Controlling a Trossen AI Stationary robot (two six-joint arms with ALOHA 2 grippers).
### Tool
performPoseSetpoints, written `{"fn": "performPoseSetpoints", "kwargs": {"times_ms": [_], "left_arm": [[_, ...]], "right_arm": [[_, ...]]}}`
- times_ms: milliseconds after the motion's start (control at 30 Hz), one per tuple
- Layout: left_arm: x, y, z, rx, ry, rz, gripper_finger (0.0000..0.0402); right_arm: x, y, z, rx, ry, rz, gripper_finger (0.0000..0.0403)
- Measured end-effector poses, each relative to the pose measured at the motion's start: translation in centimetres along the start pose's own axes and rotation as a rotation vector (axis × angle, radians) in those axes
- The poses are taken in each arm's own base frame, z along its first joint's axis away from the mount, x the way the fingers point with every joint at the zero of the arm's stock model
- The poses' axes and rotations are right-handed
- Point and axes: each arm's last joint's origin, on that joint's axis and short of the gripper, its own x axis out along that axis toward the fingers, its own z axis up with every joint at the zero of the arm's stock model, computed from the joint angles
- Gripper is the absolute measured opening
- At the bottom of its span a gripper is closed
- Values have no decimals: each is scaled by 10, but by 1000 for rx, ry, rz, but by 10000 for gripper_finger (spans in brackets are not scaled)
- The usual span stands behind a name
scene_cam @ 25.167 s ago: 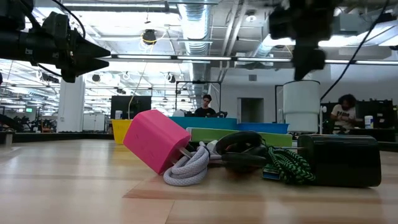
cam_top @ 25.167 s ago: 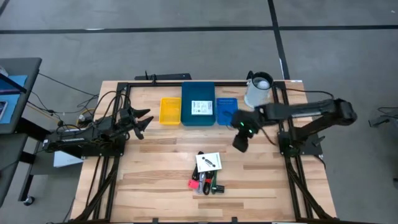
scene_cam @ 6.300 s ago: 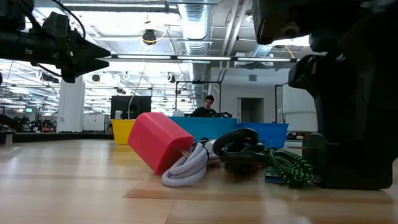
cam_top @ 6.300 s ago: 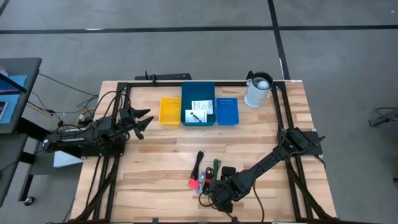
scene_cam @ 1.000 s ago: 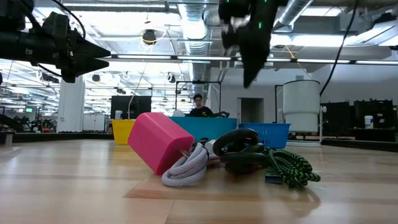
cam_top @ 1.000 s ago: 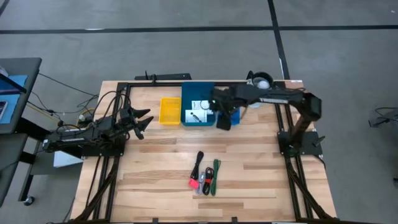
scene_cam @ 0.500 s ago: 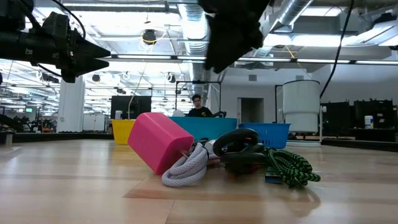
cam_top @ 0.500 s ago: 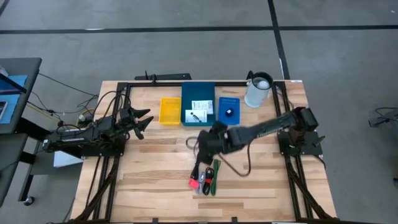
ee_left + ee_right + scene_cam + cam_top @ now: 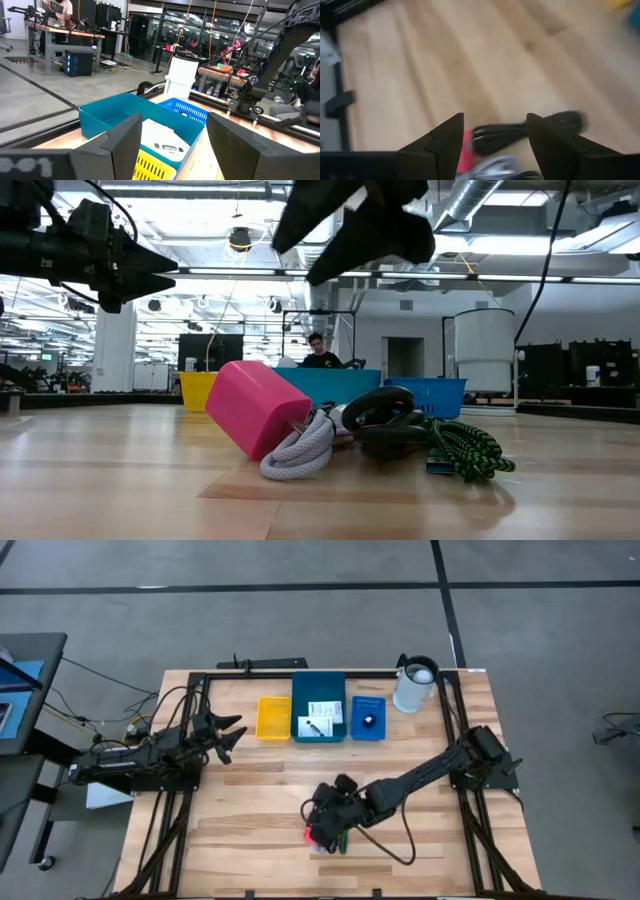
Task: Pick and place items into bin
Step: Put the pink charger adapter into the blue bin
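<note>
A pile of small items lies near the table's near middle: a pink-red block [image 9: 255, 406] with a white cord [image 9: 300, 455], a coiled black cord [image 9: 530, 132] and a green-and-black braided cord [image 9: 465, 445]. My right gripper [image 9: 322, 820] hangs open just above this pile, pointing down and toward the table's left, touching nothing. The pink-red block [image 9: 466, 142] shows beside one of its fingers. Two white cards [image 9: 319, 720] lie in the teal bin [image 9: 319, 682]. A small black object [image 9: 368, 721] lies in the blue bin [image 9: 365, 703]. My left gripper [image 9: 232, 732] waits open at the table's left side.
A yellow bin [image 9: 273, 718] sits left of the teal bin at the far edge. A white cylinder [image 9: 415, 686] stands at the far right corner. Black frame rails run along both sides. Bare wood lies between the bins and the pile. A person sits in the room beyond.
My right gripper has swept from above the blue bin at the far side toward the near edge and down, ending over the pile. The small black object now shows in the blue bin, where the gripper stood a second ago. The pile has not moved.
</note>
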Motion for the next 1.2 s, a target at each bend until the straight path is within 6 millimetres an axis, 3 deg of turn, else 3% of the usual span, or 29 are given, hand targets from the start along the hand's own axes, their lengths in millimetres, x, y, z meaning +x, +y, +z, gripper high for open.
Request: {"fn": "performPoseSetpoints", "kwargs": {"times_ms": [333,767,1200], "left_arm": [[0,0,0,0,0,0,212],[0,0,0,0,0,0,212],[0,0,0,0,0,0,212]], "right_arm": [[33,18,-35,42,71,32,223],[28,38,-50,59,13,73,225],[27,39,-52,-27,21,76,225]]}}
